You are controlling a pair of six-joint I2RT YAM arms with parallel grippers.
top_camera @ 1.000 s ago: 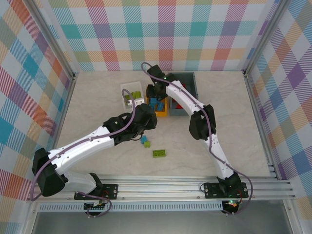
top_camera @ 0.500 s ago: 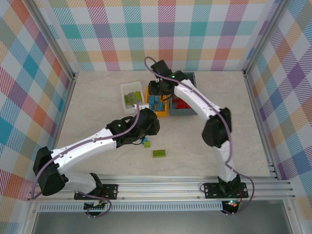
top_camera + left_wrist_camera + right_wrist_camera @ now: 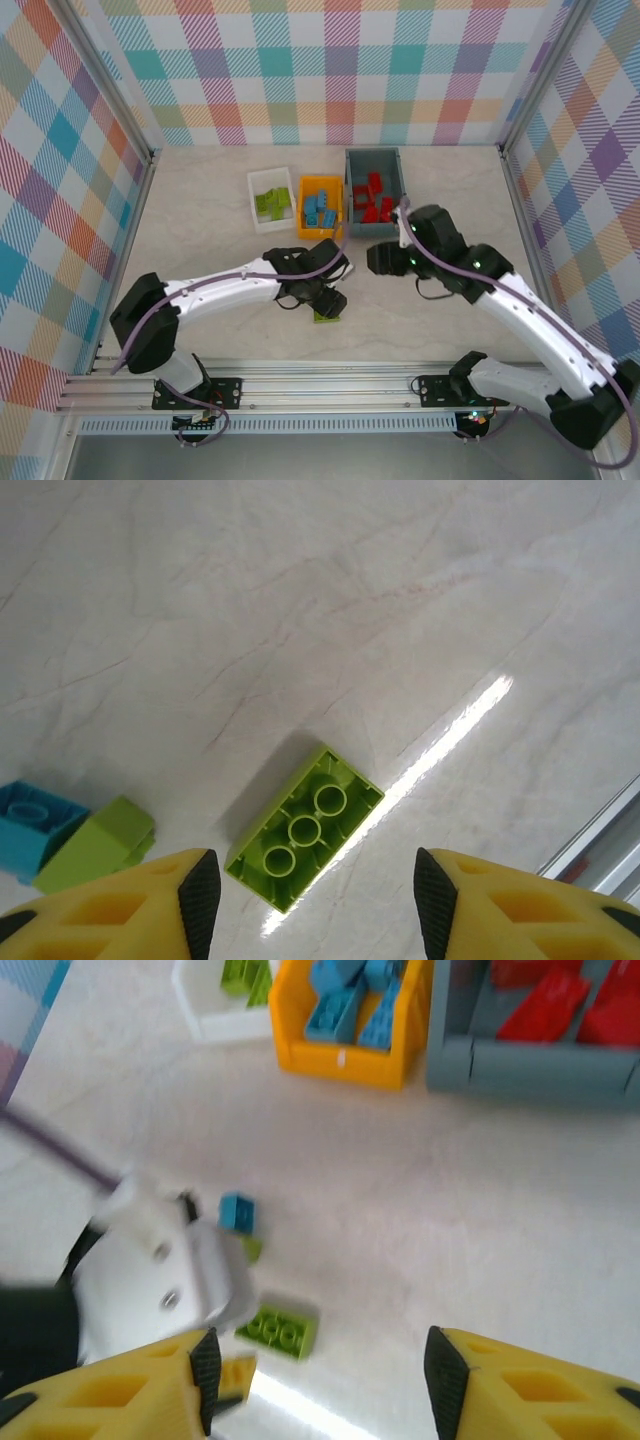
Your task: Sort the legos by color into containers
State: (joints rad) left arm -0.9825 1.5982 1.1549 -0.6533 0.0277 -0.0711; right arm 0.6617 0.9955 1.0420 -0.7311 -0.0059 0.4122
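"Checked walls are standing round the pale table (image 3: 200, 220). What is the left gripper (image 3: 310, 905) doing?"

"It is hanging partly open and holding nothing. A big green brick (image 3: 305, 827) is lying upside down just past its fingers, at 12 o'clock."

"And the right gripper (image 3: 315, 1385)?"

"It is open and empty too. A second ago it was reaching over the orange bin (image 3: 303, 225). Now it is sitting back at 3 o'clock, and the left arm is coming in over the loose bricks."

"So what is left?"

"I think three: that brick, a small green one (image 3: 95, 845) and a blue one (image 3: 30, 825) at its 9 o'clock."

"Is there room?"

"Lots of bare table. The white bin (image 3: 255, 185) with greens is waiting at 11 o'clock. The metal rail (image 3: 330, 380) is running close at 6 o'clock."
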